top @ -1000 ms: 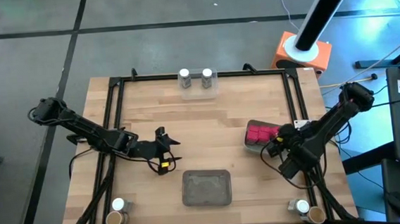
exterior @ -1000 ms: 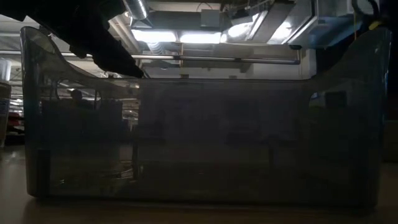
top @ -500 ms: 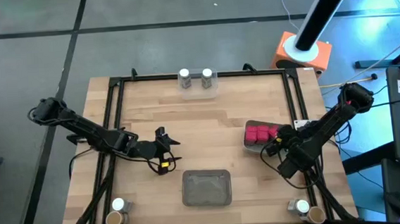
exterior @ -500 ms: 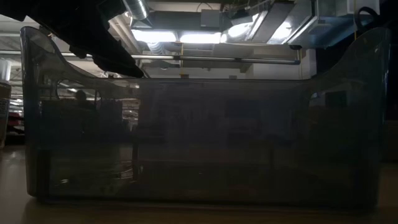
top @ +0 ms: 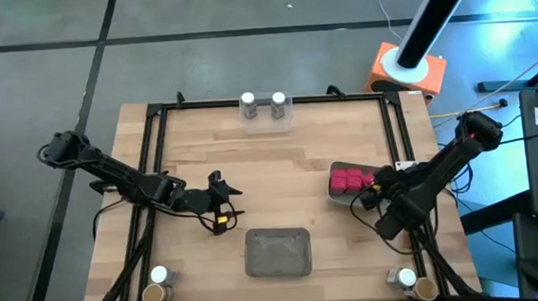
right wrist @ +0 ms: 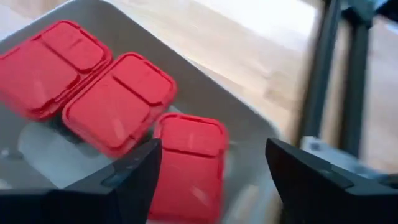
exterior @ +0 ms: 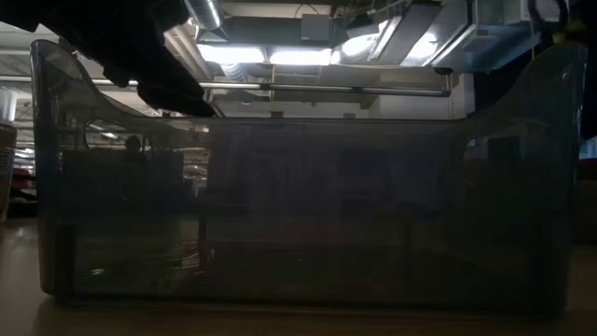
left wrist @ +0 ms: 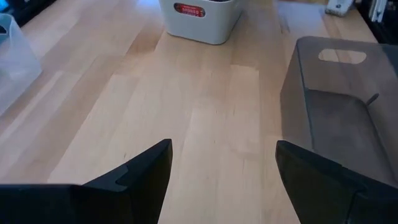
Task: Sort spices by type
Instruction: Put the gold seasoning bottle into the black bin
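Wooden table (top: 278, 150) | glossy red boxy packs (right wrist: 118, 102) | grey tray (right wrist: 236, 124)

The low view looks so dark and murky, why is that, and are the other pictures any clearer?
Low view: a clear plastic tray fills the frame, backlit by ceiling lights, so all is dim. Right wrist view: the red packs are softly blurred and show glare. High view: evenly lit and sharp. Left wrist view: bright, with the grey tray slightly soft.

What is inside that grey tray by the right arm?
The grey tray holds red packs: three show close up, lying flat side by side. The right fingers stand open just above. Anything beneath the packs is covered.
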`<act>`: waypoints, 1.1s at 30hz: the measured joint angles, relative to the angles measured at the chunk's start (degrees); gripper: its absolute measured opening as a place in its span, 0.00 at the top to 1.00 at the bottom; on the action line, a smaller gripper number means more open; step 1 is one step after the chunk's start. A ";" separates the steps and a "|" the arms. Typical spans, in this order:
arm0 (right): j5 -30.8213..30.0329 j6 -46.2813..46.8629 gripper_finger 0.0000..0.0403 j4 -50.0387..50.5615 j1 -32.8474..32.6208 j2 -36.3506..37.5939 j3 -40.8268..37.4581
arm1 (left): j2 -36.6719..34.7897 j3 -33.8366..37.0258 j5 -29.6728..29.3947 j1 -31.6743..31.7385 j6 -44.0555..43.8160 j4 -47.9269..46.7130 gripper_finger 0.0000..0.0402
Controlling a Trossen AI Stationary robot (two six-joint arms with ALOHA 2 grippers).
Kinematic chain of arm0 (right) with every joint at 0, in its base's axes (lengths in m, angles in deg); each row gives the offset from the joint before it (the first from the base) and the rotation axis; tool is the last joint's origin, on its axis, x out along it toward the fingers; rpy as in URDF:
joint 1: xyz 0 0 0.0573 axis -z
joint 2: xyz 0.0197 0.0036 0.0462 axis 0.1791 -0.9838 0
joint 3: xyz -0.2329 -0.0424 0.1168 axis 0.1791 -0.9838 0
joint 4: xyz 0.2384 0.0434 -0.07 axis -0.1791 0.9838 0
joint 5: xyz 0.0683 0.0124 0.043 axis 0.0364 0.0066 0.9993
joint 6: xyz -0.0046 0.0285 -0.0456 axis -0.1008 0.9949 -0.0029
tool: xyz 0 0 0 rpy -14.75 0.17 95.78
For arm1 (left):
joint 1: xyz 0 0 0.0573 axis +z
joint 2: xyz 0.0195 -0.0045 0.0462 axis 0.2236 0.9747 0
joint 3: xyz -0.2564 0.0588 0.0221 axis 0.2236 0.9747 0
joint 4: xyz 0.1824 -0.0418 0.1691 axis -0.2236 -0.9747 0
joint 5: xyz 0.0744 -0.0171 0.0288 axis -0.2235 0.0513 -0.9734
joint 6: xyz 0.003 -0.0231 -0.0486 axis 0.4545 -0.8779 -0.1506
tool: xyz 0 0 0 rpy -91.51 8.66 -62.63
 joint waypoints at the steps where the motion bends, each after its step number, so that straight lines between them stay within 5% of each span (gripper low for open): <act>1: 0.41 -1.50 0.28 1.36 0.00 0.04 1.81 | 0.00 0.00 0.00 -0.01 -0.96 0.00 0.33; 7: -4.84 -12.99 0.28 -0.59 0.00 0.04 9.36 | 0.00 0.00 0.01 -0.28 -1.82 -0.02 0.33; 18: -13.46 -47.82 0.28 -33.01 0.00 -0.03 8.14 | 0.00 0.02 0.05 0.23 -1.57 2.11 0.33; 26: -20.23 -59.37 0.28 -40.51 0.42 -0.03 7.64 | 0.00 -0.61 0.05 0.20 3.38 8.74 0.33; 33: -19.94 -67.30 0.28 -44.36 3.63 -0.58 7.64 | 1.07 -5.52 0.17 -3.03 9.34 11.24 0.33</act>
